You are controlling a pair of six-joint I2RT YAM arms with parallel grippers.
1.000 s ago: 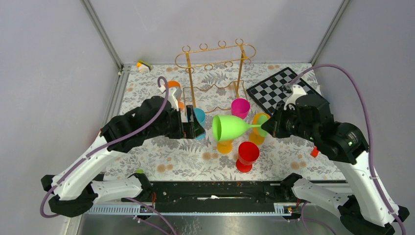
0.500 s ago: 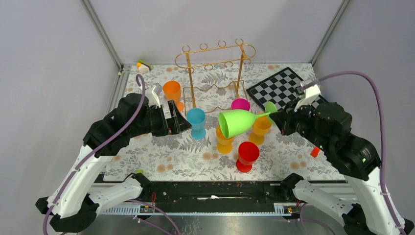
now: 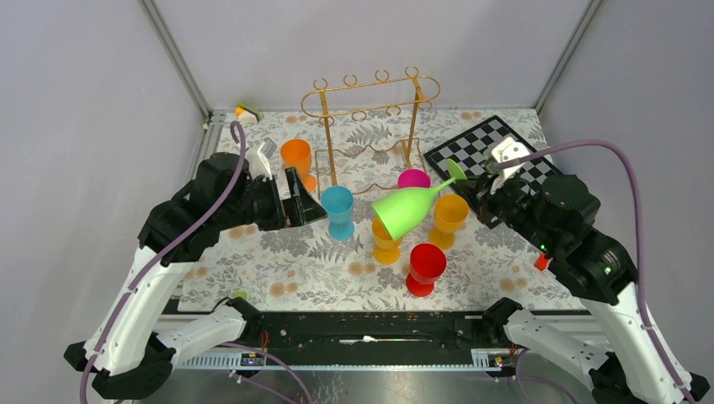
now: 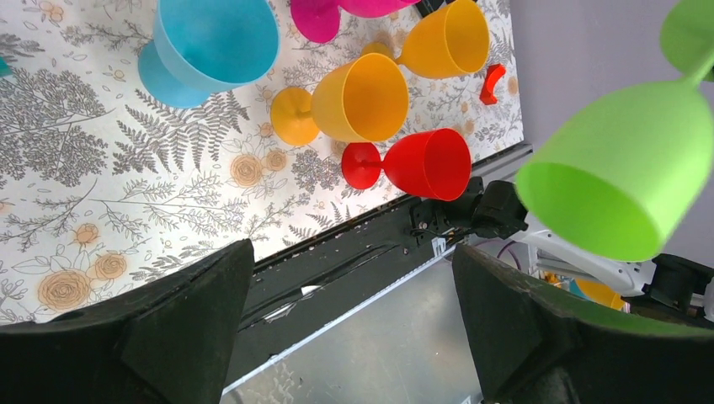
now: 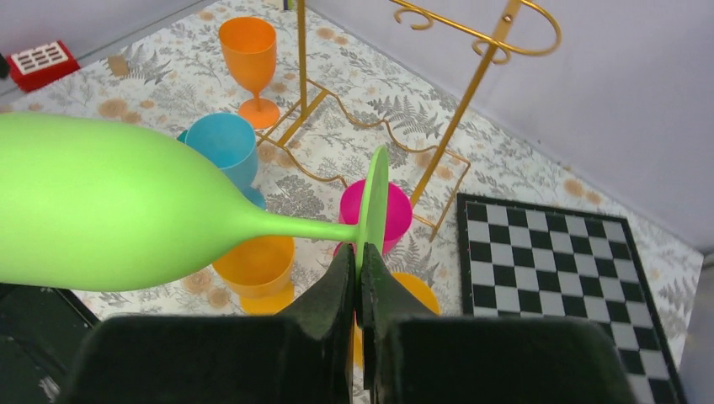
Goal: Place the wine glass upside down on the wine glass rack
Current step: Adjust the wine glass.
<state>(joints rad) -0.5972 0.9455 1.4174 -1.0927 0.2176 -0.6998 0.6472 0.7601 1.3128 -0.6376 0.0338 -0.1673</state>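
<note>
The lime-green plastic wine glass (image 3: 408,210) hangs in the air above the middle of the table (image 3: 278,261). It is tilted, with its bowl mouth pointing down toward the near edge and its flat foot raised toward the far right corner. The right gripper (image 5: 358,257) holds it. The jaws are pressed together on the thin rim of the foot, and the stem and bowl stick out sideways from the fingers.

The gold thin-wire wine glass rack (image 3: 329,147) stands upright at the middle of the far edge. The green glass is on its near side and does not touch it, and nothing hangs from its top rail.

The left gripper (image 4: 352,278) hovers over the left half of the table, its jaws wide apart and nothing between them.

These items stand on the floral cloth below:
- a blue goblet (image 3: 339,206) just beside the left gripper
- an orange goblet (image 3: 295,156) near the rack's left post
- a magenta cup (image 3: 413,178), which appears to sit just at the rack's wavy base
- two amber goblets (image 3: 449,215) and a red goblet (image 3: 427,265) toward the near edge

A black-and-white chequered board (image 3: 476,151) lies in the far right corner.
</note>
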